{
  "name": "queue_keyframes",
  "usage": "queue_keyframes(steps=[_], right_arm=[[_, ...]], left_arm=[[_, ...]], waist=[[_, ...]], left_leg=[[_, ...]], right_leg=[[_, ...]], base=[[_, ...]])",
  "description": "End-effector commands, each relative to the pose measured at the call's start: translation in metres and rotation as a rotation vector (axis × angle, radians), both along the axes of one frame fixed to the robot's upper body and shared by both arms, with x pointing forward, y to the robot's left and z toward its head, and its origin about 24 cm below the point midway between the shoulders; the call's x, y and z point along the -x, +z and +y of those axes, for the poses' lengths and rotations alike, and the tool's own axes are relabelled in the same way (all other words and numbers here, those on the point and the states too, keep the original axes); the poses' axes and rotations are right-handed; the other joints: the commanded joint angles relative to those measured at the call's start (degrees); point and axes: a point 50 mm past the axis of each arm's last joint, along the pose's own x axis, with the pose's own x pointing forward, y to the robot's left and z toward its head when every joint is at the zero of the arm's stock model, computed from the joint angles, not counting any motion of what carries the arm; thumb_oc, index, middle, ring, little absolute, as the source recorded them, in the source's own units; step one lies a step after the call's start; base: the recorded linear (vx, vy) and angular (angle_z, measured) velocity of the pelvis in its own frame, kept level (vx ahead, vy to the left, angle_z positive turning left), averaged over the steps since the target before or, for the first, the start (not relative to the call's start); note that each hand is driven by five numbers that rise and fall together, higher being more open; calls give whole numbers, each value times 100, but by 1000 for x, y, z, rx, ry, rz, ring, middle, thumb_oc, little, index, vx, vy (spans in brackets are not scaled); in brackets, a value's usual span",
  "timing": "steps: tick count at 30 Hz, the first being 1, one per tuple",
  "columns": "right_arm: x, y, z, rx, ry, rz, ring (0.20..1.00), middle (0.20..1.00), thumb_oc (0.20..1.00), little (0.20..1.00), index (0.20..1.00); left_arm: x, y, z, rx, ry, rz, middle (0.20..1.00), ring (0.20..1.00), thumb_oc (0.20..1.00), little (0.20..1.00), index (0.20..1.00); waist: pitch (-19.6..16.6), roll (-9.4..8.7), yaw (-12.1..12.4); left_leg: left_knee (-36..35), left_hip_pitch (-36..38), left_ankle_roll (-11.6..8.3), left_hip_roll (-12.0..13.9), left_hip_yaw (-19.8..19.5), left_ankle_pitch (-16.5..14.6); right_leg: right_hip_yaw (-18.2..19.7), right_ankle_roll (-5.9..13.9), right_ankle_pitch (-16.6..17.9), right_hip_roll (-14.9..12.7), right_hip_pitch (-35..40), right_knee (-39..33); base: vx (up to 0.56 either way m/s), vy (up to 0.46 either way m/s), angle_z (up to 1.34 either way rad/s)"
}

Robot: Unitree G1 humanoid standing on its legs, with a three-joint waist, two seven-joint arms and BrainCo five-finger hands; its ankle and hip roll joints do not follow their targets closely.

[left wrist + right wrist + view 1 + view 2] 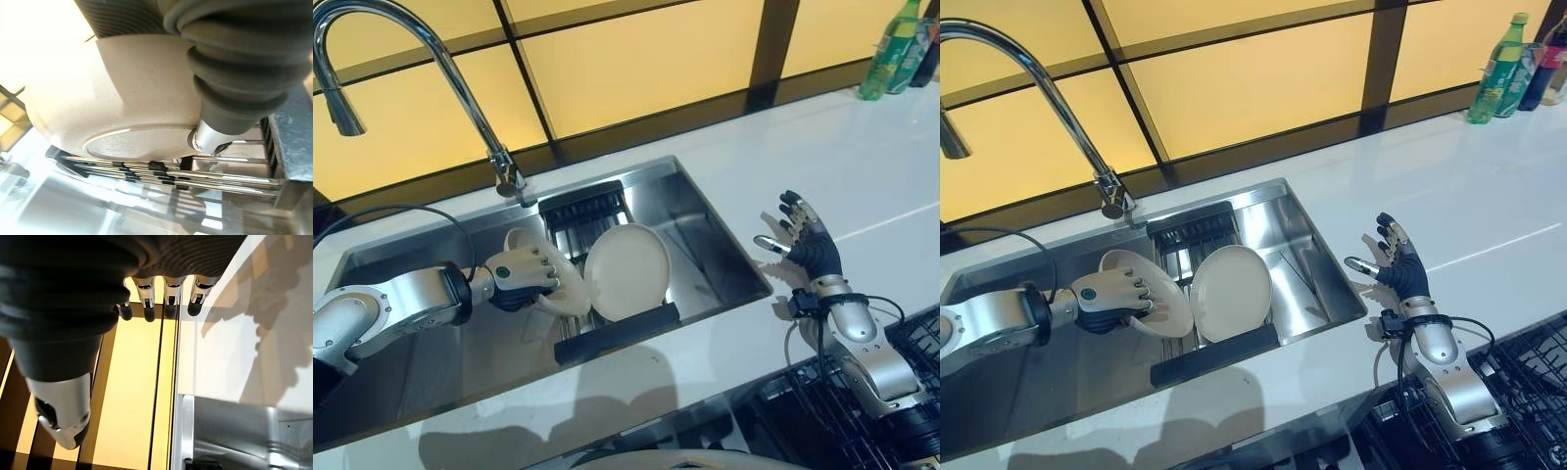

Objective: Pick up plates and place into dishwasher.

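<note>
Two cream plates stand in the sink (pixel 705 211), on a dark-framed wire rack (pixel 617 333) that spans the basin.
- Held plate (pixel 1151 294): leans toward 10 o'clock at the rack's left end, glossy, faintly speckled, with a raised foot ring on its underside in the left wrist view. The left hand (pixel 1111 294) is curled round its near rim, fingers over the face, thumb (pixel 212 139) against the back.
- Second plate (pixel 626 271): just beside it at 3 o'clock, nearly upright, its lower edge behind the rack's front bar. Rims close; cannot tell whether they touch.
- Room: bare steel sink floor lies open at 9 o'clock of the hand and at 3 o'clock of the second plate. The faucet (pixel 460 88) arches over the basin at 11 o'clock.
- Right hand (pixel 803 245): fingers spread, holding nothing, over the white worktop (pixel 862 166) at 3 o'clock of the sink, past its right rim.
- Dishwasher rack (pixel 1528 382), black wire, at 5 o'clock below the worktop's front edge.
- Bottles (pixel 1503 69) at 1 o'clock, far corner.
</note>
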Motion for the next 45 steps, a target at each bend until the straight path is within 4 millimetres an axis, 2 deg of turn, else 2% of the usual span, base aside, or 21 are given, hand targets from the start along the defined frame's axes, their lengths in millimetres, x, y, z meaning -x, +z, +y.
queue_keyframes(steps=[1,9,13,15,17,20,24,34,38,45], right_arm=[[-4,37,7,18,68,-154,1000,1000,1000,1000,1000],[-4,41,6,17,63,-165,1000,1000,1000,1000,1000],[-1,46,6,19,93,-195,1000,1000,1000,1000,1000],[3,56,10,33,139,-251,1000,1000,1000,1000,1000],[6,64,15,62,192,-307,1000,1000,1000,1000,1000],[10,76,28,121,293,-379,1000,1000,1000,1000,1000],[13,92,45,177,415,-465,1000,1000,1000,1000,1000],[21,127,95,409,680,-664,1000,1000,1000,1000,1000],[24,135,107,462,760,-692,1000,1000,1000,1000,1000],[34,138,129,509,883,-746,1000,1000,1000,1000,1000]], left_arm=[[-11,42,25,-17,110,-187,200,200,200,200,200],[-9,74,20,61,36,-447,200,200,200,200,200],[-2,92,19,199,-15,-601,200,200,200,200,200],[6,94,20,358,-23,-623,200,200,200,200,200],[12,94,21,523,-21,-598,200,200,200,200,200],[19,85,19,653,-41,-558,200,200,200,200,200],[17,79,8,732,-68,-464,200,200,200,200,200],[6,90,-28,949,-129,-180,200,200,200,200,200],[2,91,-35,1017,-141,-110,200,200,200,200,200],[-1,89,-49,1141,-160,42,200,200,200,200,200]], waist=[[-390,-265,220],[-451,-307,353],[-481,-340,410],[-496,-372,443],[-500,-395,473],[-539,-439,521],[-594,-487,552],[-680,-579,579],[-706,-611,572],[-703,-650,615]], left_leg=[[370,-270,119,-133,309,-184],[367,-302,96,-134,233,-164],[339,-304,93,-137,195,-156],[326,-318,87,-131,187,-150],[304,-316,91,-123,181,-143],[238,-296,95,-125,149,-118],[201,-284,102,-133,136,-108],[213,-252,124,-147,135,-119],[191,-235,124,-149,134,-105],[242,-258,164,-183,61,-106]], right_leg=[[-64,278,-137,-147,-466,667],[-183,221,-183,-115,-449,672],[-222,202,-204,-96,-450,670],[-232,186,-222,-77,-462,672],[-246,172,-242,-62,-461,677],[-260,154,-256,-30,-448,660],[-240,133,-263,16,-443,642],[-129,100,-243,97,-388,597],[-101,80,-240,120,-363,587],[-83,47,-283,146,-379,675]], base=[[-27,-8,15],[-17,-3,6],[-22,-3,10],[-36,1,3],[-34,2,1],[-28,1,5],[-23,-4,5],[-17,-10,0],[0,0,0],[0,0,0]])
